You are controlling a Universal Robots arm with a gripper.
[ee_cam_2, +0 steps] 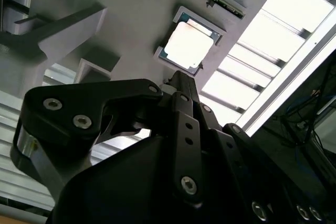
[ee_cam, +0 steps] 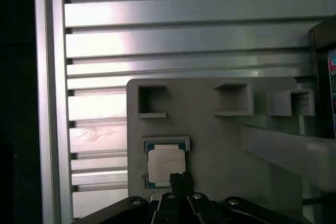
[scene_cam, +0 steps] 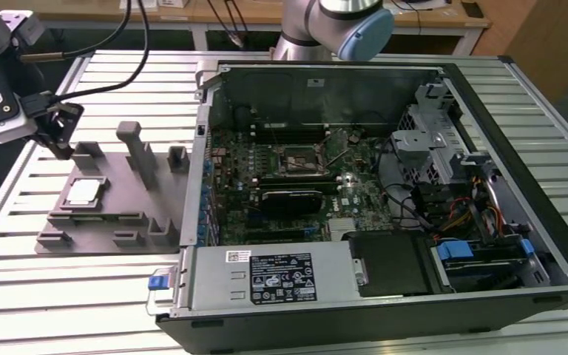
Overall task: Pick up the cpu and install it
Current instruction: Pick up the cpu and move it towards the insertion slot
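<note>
The cpu (scene_cam: 83, 192) is a small silver-topped square chip lying flat in a shallow recess of the grey fixture block (scene_cam: 116, 222), on the exterior view's left. My gripper (scene_cam: 63, 150) hangs above the block's far end, a short way from the chip and not touching it. Both wrist views show the cpu (ee_cam_2: 189, 43) (ee_cam: 166, 163) just beyond my dark fingertips (ee_cam: 178, 181), which sit pressed together with nothing between them. The silver-framed square socket (scene_cam: 299, 157) sits in the middle of the motherboard inside the open computer case (scene_cam: 521, 148).
The fixture block carries upright posts (scene_cam: 136, 151) and several square pockets (ee_cam: 152, 100) near the chip. The slatted metal table (scene_cam: 57, 296) runs under everything. Cables, a drive cage (scene_cam: 442, 140) and a power supply (scene_cam: 274, 275) crowd the case around the motherboard.
</note>
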